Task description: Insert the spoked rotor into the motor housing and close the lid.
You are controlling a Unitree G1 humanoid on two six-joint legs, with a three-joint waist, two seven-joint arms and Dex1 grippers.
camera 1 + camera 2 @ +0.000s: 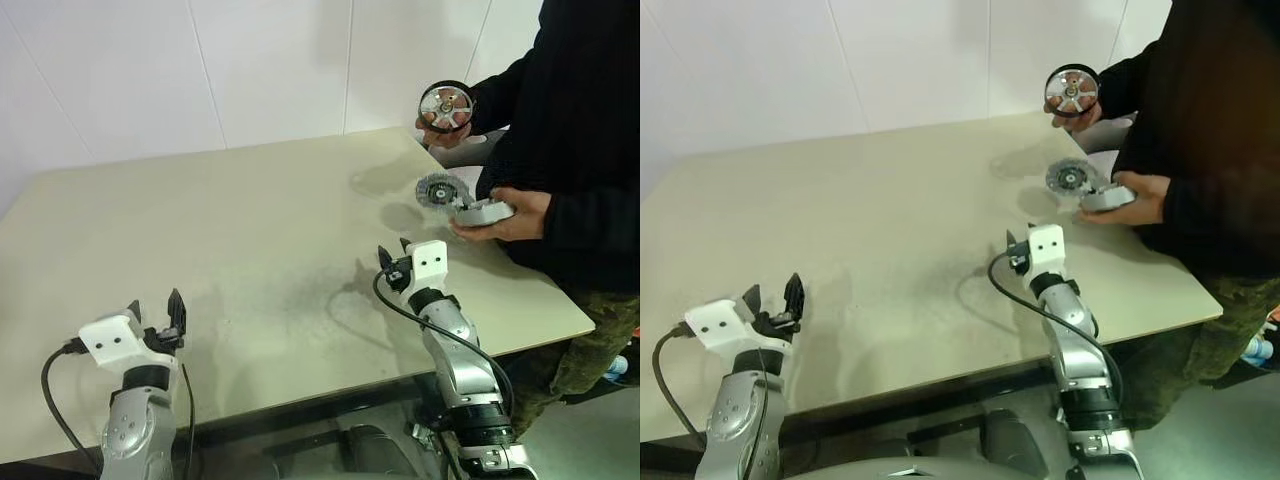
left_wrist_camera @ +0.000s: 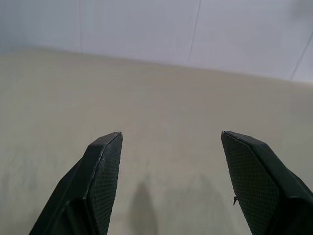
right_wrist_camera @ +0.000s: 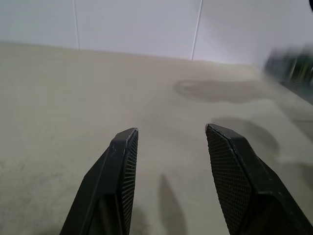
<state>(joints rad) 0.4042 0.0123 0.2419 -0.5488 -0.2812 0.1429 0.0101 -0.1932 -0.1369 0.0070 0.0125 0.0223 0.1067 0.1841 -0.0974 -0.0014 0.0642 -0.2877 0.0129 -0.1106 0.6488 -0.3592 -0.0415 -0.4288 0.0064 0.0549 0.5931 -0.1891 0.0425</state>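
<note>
A person at the table's far right corner holds the spoked rotor [image 1: 446,106] up in one hand; it has a black rim and silver spokes. Their other hand holds a grey motor housing [image 1: 487,212] just above the table edge, with the round pale lid [image 1: 440,190], dark at its centre, tilted up from it. My right gripper [image 1: 394,252] hovers open over the table a short way in front of that hand, nothing between its fingers [image 3: 124,161]. My left gripper [image 1: 155,308] is open and empty near the table's front left edge.
The beige table [image 1: 250,200] is bare between my grippers and the white wall behind it. The person in dark clothes [image 1: 580,130] stands against the table's right side, arms reaching over the far right corner.
</note>
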